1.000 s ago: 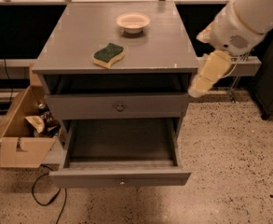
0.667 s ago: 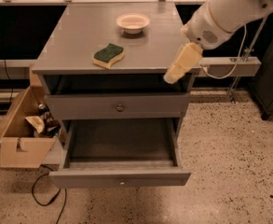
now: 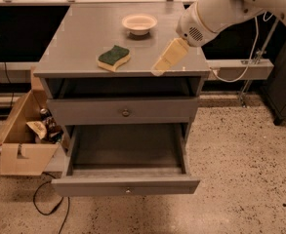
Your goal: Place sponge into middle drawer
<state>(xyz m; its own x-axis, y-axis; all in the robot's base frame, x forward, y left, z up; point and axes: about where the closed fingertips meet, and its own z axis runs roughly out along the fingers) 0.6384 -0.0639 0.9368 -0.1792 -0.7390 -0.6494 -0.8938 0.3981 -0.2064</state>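
reaching in from the upper right, the arm (image 3: pixel 220 9) is cut off by the frame edge, so its upper part stays unseen. the gripper (image 3: pixel 159 70) hangs over the front right part of the cabinet top (image 3: pixel 79 38), its cream fingers (image 3: pixel 171 55) wide open with nothing between them; whether the tip touches the surface is hard to make out. the sponge (image 3: pixel 113 57) lies on the top, left of the fingertips and apart from them, green side up. a cream bowl (image 3: pixel 139 23) sits beyond the fingers, further back. below the fingers, under a closed drawer front (image 3: pixel 125 112), the middle drawer (image 3: pixel 128 147) stands pulled out, its rear corners lost in shadow. since a moment ago the gripper has shifted left, nearer the sponge; sponge, bowl and drawer lie as before.
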